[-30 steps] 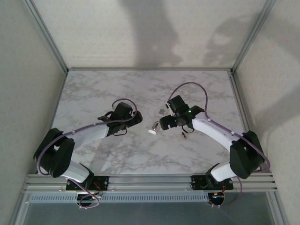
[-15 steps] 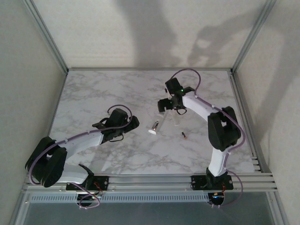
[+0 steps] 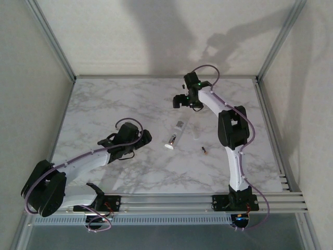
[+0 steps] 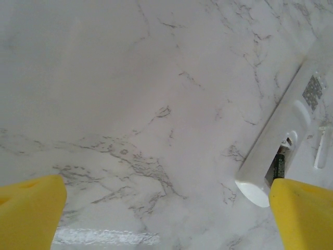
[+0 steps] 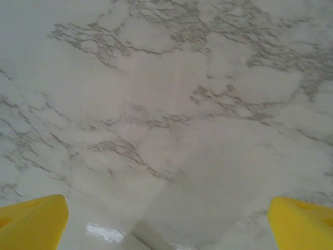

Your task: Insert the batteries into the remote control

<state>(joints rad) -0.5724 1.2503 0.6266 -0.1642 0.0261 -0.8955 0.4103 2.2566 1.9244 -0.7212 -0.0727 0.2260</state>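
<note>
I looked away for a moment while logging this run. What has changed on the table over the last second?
The right gripper, open and empty, pulled away from the remote control and swung toward the far edge. The left gripper, also open, drew back slightly. The remote control and the loose battery stayed put.

white marble surface [image 3: 104,104], grey veins. remote control [image 3: 174,134] lies flat near centre, diag. one battery [image 3: 204,150] loose on surface, near remote, right of it, not touching.
</note>
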